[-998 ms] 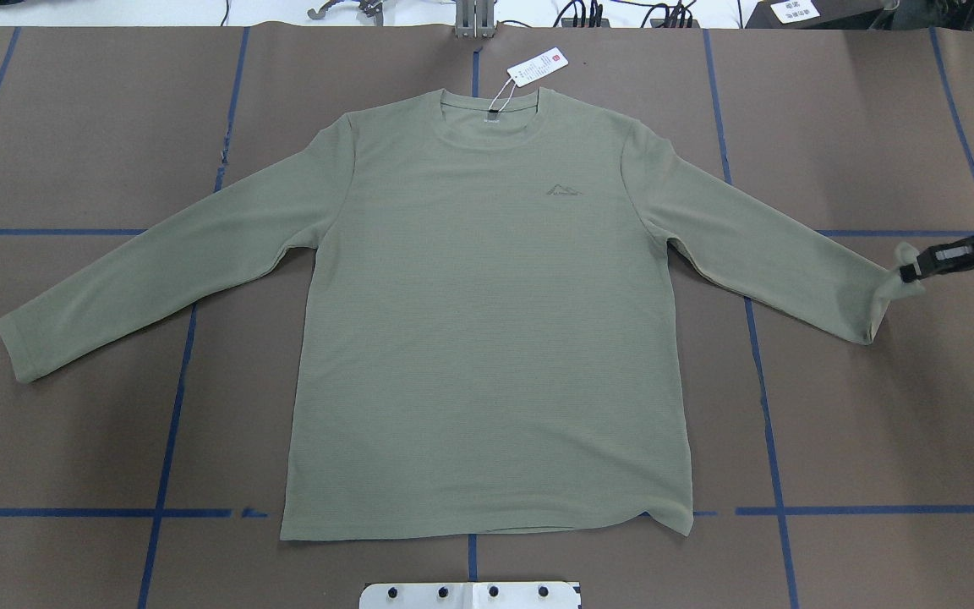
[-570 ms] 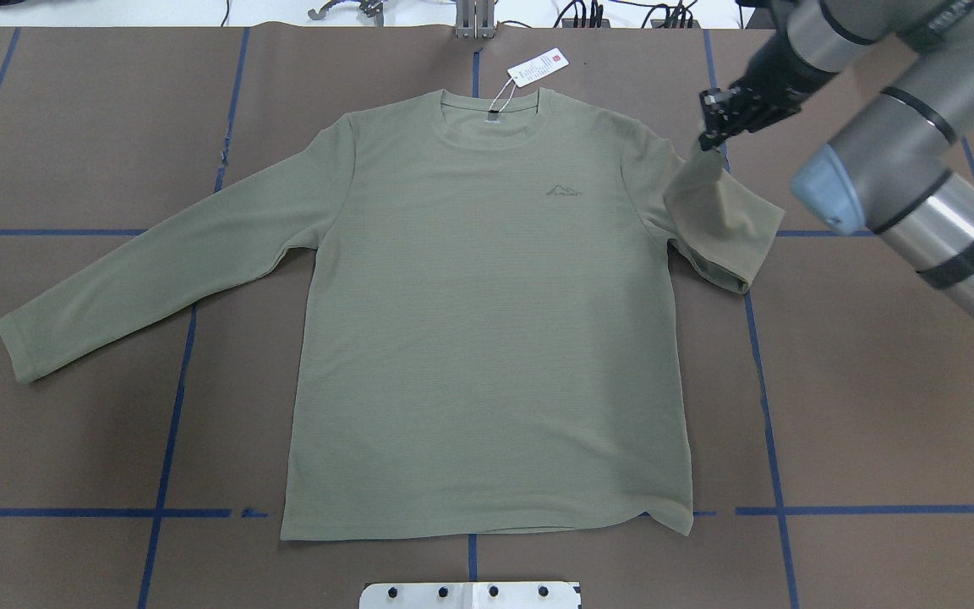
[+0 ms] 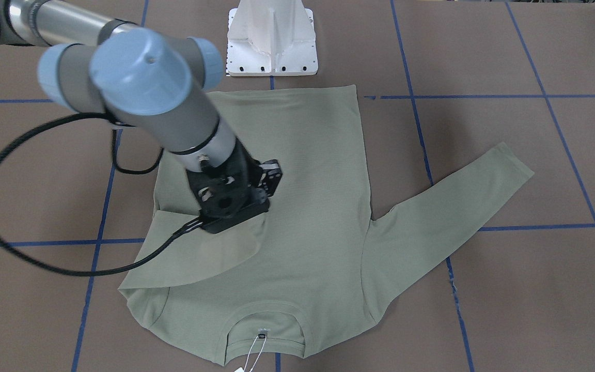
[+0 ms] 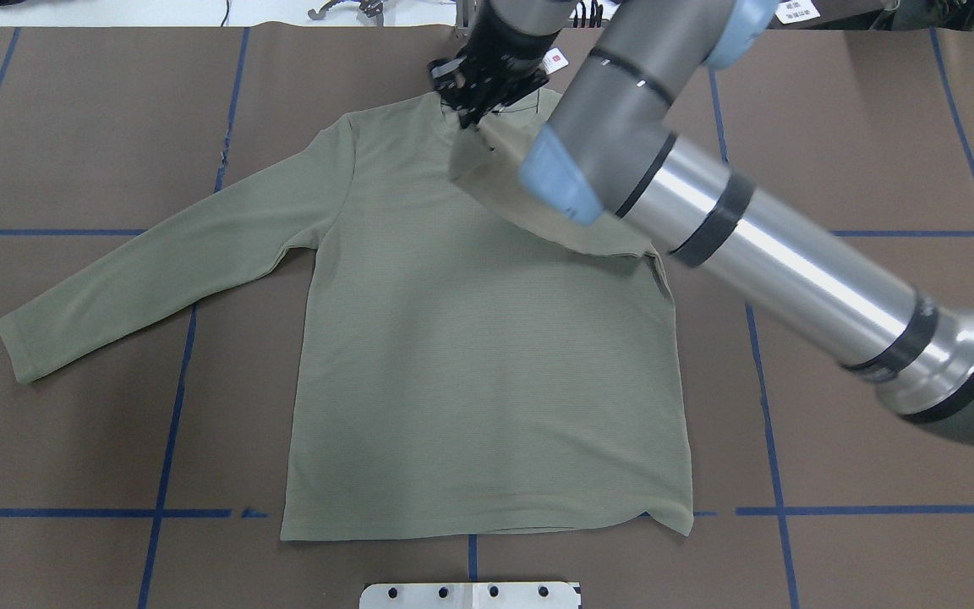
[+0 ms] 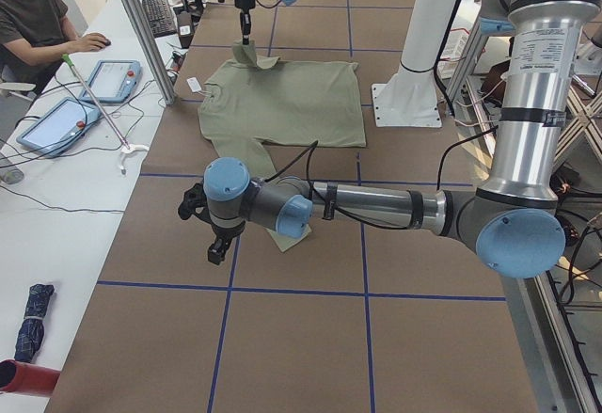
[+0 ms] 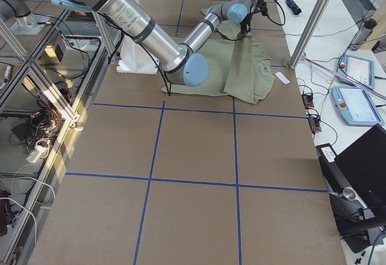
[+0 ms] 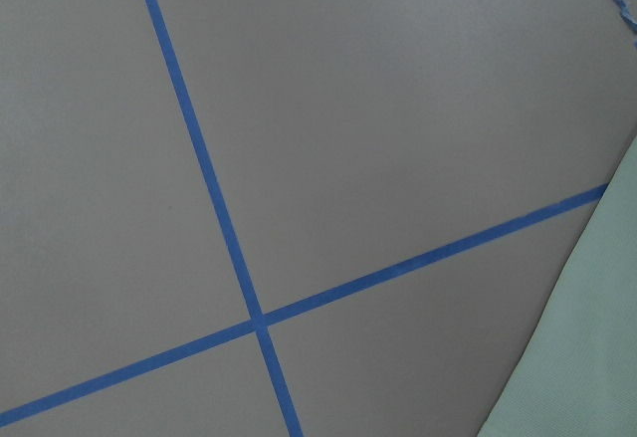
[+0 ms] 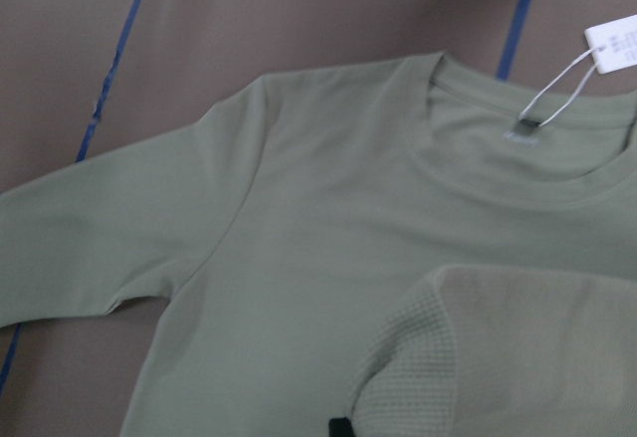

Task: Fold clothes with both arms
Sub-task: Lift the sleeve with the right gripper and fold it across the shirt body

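Shirt (image 4: 487, 355) lies face-up on the table (image 4: 876, 440), collar at 12 o'clock. Its left sleeve (image 4: 157, 271) stretches flat toward 8 o'clock. My left claw (image 5: 214, 248) hovers over bare table, away from the shirt, and I cannot tell whether it is open. The right claw (image 4: 472, 106) pinches the right sleeve (image 4: 504, 190), draped across the chest up by the collar. I'd lower it before letting go, so the sleeve lands straight and unwrinkled. No container shows.
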### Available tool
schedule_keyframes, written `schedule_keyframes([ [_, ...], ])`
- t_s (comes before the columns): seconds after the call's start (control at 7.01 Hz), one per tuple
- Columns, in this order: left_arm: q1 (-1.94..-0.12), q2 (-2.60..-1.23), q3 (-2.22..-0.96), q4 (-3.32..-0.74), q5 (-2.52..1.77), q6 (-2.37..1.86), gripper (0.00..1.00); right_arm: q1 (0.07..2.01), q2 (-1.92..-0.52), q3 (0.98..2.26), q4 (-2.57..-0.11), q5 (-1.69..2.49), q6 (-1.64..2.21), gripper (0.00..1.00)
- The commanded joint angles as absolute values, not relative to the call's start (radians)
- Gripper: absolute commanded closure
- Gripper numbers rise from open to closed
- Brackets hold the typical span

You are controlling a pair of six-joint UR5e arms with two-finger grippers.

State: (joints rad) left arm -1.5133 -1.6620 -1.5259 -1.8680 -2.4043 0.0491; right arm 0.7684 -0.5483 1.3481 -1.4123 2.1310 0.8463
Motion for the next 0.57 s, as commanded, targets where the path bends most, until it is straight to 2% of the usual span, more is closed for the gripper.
schedule_keyframes([
  [0.0,-1.513,-1.672,-1.459,-1.933,-2.404,0.046,0.0,0.528,-0.523,1.286,-1.373,1.796,0.926,1.0],
  [0.43,-1.513,-1.678,-1.433,-1.948,-2.404,0.048,0.0,0.526,-0.519,1.212,-1.263,1.792,0.928,1.0],
])
